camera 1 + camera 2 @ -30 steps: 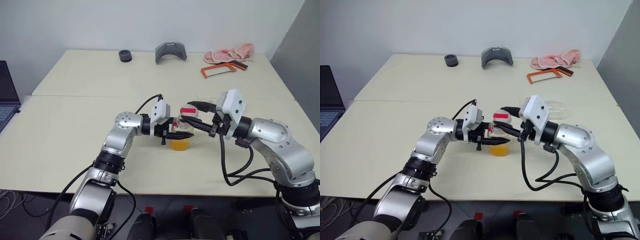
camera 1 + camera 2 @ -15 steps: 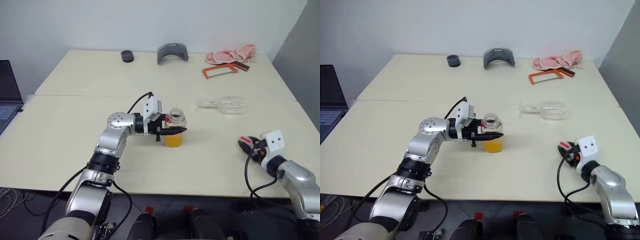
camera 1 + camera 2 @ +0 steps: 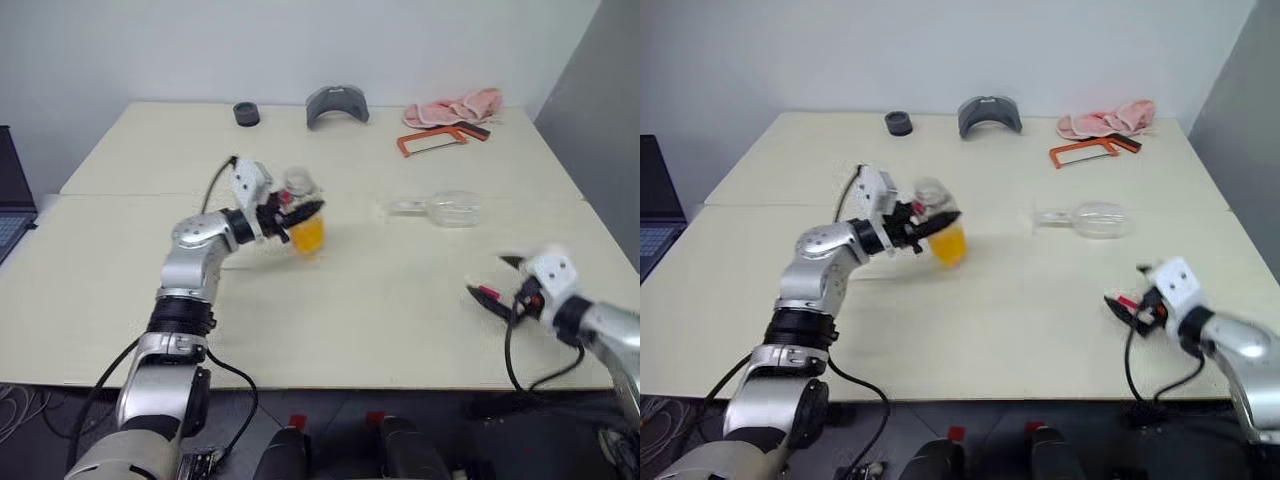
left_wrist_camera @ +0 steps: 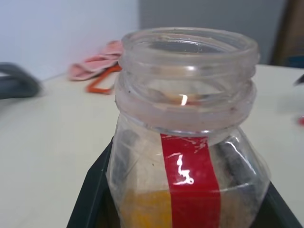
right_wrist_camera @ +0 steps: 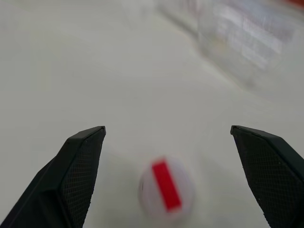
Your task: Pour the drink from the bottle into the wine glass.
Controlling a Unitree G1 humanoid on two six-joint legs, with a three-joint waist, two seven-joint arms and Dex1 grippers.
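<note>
Two arms work over your cream table (image 3: 380, 300). No writing is legible; the bottle (image 4: 187, 142) carries just a red vertical stripe (image 4: 192, 185). On your left, the left gripper (image 3: 300, 212), reaching level toward the right, is clamped on the uncapped bottle, drink (image 3: 307, 236) orange in its base, lifted over the table. Further right, the wine glass (image 3: 440, 209) lies on its side. Your right gripper (image 5: 168, 175) hangs low with fingers spread wide; the cap (image 5: 166, 189), white with red stripe, sits between them.
</note>
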